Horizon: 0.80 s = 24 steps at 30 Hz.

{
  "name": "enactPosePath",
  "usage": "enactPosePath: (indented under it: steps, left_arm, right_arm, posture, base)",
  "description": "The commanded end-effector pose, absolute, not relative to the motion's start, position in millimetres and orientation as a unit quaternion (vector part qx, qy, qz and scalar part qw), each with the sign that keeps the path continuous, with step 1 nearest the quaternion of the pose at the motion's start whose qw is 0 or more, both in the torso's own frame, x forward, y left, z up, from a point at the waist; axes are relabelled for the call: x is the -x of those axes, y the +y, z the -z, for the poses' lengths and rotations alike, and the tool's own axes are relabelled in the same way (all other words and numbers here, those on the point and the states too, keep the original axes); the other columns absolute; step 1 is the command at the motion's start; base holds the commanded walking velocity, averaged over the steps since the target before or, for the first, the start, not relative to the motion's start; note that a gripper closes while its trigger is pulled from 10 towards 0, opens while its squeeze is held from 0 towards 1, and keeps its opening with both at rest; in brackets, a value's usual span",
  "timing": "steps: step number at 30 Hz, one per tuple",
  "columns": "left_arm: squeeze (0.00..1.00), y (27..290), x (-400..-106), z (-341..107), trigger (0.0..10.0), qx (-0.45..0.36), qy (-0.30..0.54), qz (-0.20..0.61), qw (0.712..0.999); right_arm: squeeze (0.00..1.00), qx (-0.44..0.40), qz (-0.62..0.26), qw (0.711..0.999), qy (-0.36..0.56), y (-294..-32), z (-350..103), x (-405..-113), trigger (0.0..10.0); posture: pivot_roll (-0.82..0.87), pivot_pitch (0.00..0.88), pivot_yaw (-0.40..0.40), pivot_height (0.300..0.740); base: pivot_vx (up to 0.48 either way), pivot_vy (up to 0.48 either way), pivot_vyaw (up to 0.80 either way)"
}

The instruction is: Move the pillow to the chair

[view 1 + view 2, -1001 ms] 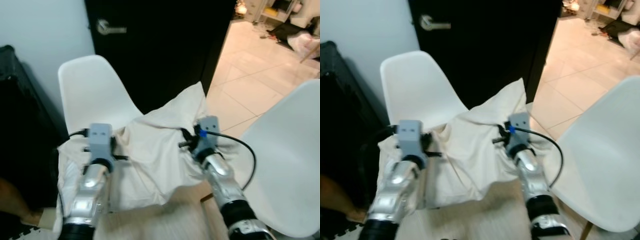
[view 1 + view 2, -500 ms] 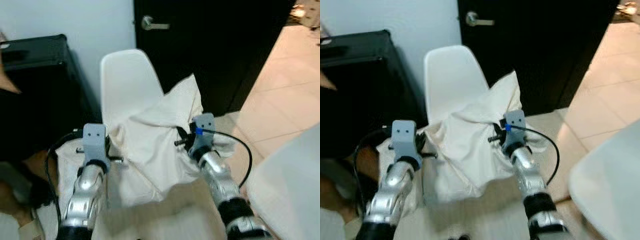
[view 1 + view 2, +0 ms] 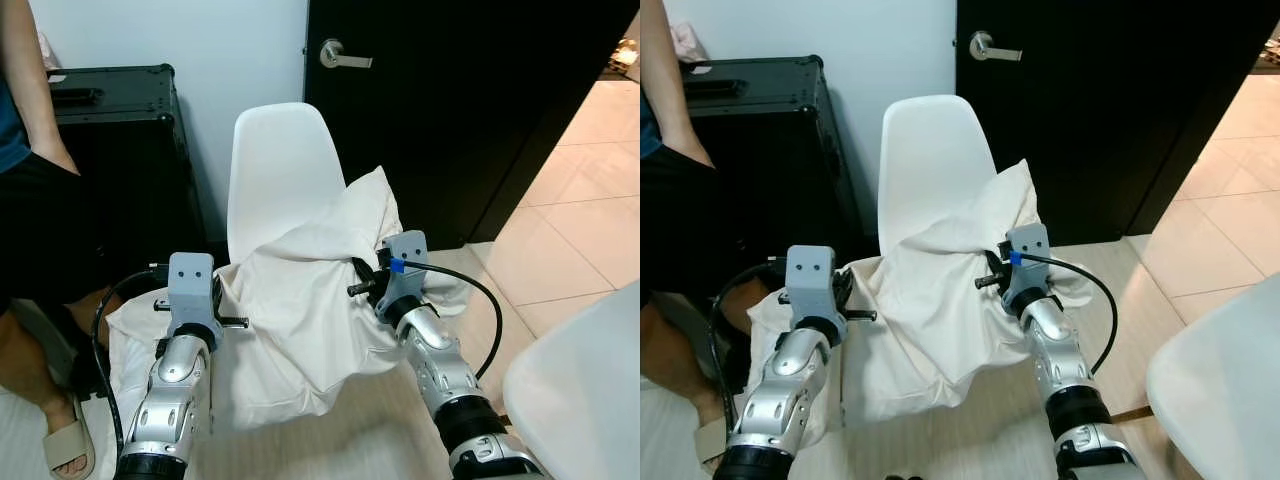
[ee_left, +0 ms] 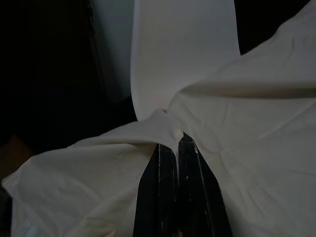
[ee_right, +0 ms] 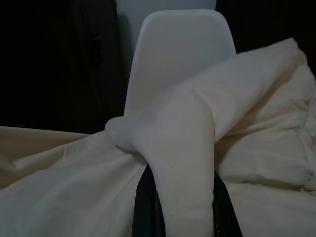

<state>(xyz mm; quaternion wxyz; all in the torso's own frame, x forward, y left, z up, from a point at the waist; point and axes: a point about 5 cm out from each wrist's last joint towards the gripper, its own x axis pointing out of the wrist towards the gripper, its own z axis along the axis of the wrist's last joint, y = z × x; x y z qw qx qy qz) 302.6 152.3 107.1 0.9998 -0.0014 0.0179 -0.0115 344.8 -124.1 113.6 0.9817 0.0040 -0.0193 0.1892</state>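
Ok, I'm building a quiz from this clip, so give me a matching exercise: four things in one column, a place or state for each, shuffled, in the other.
1. pillow
2. white chair
3. black case
4. door handle

A. against the wall, on the robot's left
B. held up by left hand and right hand
C. on the black door
D. straight ahead, behind the pillow

Pairs: 1-B, 2-D, 3-A, 4-C

Head views sharp, evenly lit, no motion blur. Bright spill on the tiled floor (image 3: 585, 215) at right w/ soft glare; door (image 3: 470, 110) nearly pure black, detail lost. Pillow (image 3: 300, 310) shows soft fold shadows. Wrist views dim, muddy; black fingers (image 4: 168, 197) close-up, slightly out of focus; backgrounds near-black.
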Motion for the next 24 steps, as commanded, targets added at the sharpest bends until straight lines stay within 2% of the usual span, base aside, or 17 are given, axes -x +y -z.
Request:
enactPosePath:
  steps: [1,24]
  left_arm:
    - [0.00,145.9,-307.6,-118.7,10.0,-0.007,-0.011,0.030,0.999]
    - [0.00,149.3,-310.2,-124.6,10.0,-0.006,-0.022,0.031,0.999]
  right_arm:
    - [0.00,-0.007,-0.197,0.980,-0.029,-119.4,-114.9,-344.7,10.0]
    - [0.00,-0.018,-0.186,0.982,-0.023,-119.5,-110.4,-344.9,10.0]
  posture:
    - [0.06,0.056,-0.046,0.740]
    - [0.08,0.063,-0.043,0.740]
  base:
    - [0.000,0.000,0.00]
    - [0.295,0.000,0.00]
